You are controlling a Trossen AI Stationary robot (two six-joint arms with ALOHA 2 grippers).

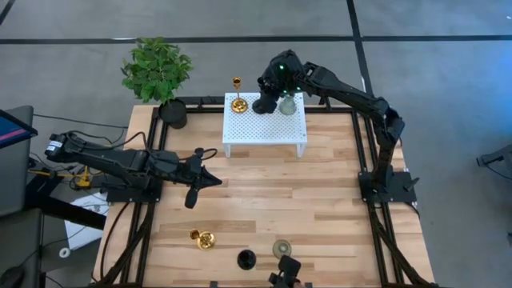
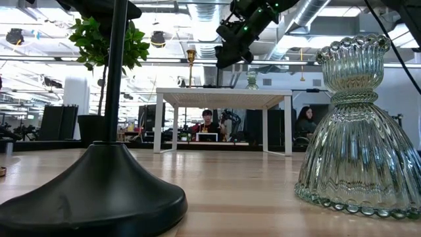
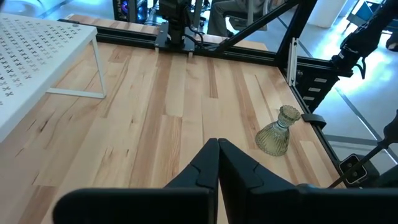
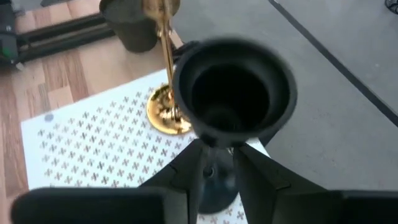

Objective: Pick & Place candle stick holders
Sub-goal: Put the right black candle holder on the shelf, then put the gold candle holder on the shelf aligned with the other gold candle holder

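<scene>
Now the right gripper (image 4: 217,163) has its fingers narrow around the stem of a black candle holder (image 4: 233,93) on the white perforated stand (image 1: 264,124), between a gold holder (image 1: 238,102) and a grey-green holder (image 1: 287,105). Left gripper (image 3: 217,163) closed, empty, over the table (image 1: 272,200).

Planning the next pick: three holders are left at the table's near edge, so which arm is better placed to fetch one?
Probably the left. Its gripper hangs shut near the gold holder, while the right gripper is over the white rack, fingers around a black holder.

No text, label, brand, number or sign can be read anywhere.
</scene>
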